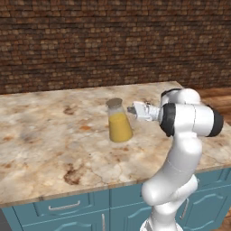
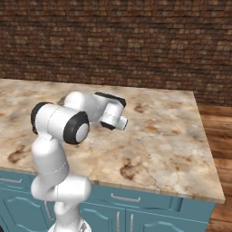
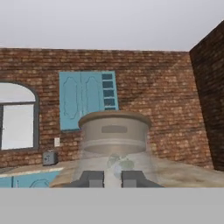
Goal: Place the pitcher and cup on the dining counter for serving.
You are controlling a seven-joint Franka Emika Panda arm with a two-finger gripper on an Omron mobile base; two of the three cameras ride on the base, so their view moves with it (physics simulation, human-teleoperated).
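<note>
Pitcher [image 1: 119, 122] stands tilted left on the table [image 1: 40, 135], roughly mid-depth, toward its right half in the left base view. Gripper [image 1: 132, 109] sits just right of the pitcher at neck height, pointing sideways at it; touching or a hair apart, can't tell. Hand view: pitcher [image 3: 114, 135] dead ahead, close, fingers [image 3: 91, 178] at its neck level. Brick wall [image 1: 90, 40] behind the table. Cabinets [image 1: 67, 210] below the front edge. Wood floor [image 2: 219, 136] right of the table [image 2: 172, 131].

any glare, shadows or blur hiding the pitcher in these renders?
Left base view: flat even light, pitcher crisp on the counter, no glare, barely a shadow. Hand view: lid sharp, glass below a faint haze above the fingertips. Right base view: arm blocks it.
</note>
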